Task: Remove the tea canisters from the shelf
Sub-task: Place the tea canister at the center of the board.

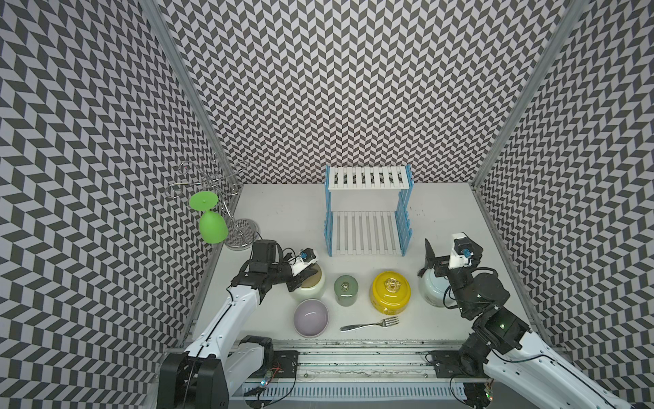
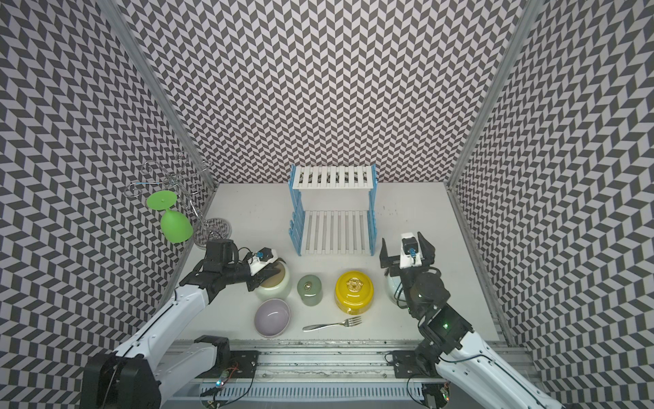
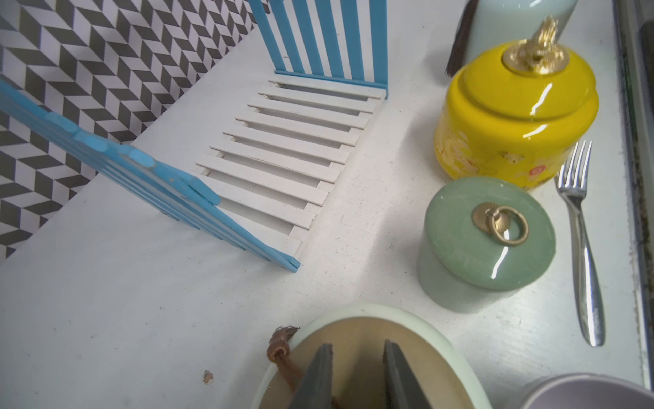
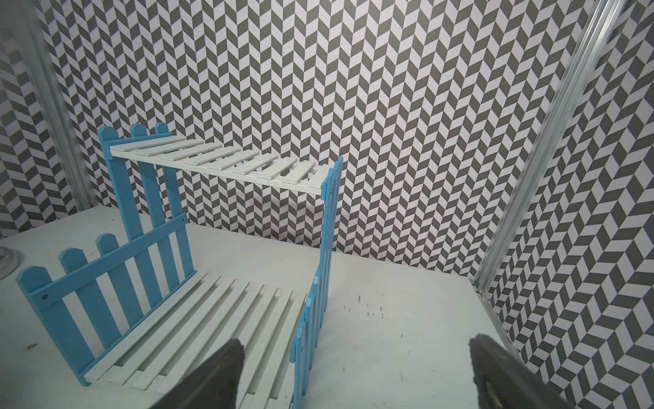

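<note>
Listing stock off the shelf (image 1: 366,233), both tiers bare. Four stand in a row on the table (image 1: 283,219) before it: cream canister (image 1: 311,293), green canister (image 1: 345,292), yellow canister (image 1: 390,294), blue canister (image 1: 430,288). All are lidded, contents hidden. Bowl (image 1: 311,318): empty.

Left gripper (image 3: 357,345): jaws narrowly parted just over the cream lid, nothing seen gripped, cord (image 3: 283,357) beside one finger. Right gripper (image 4: 355,340): spread wide, empty, over the blue canister.

Risks: the cord could snag if the left arm lifts, dragging the lid or tipping the cream canister onto the bowl. The right arm could brush the blue canister.

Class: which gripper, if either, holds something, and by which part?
The right gripper is open, holding nothing. The left gripper has its fingers narrowly parted over the tan lid of the cream canister; whether they pinch anything cannot be told.
</note>
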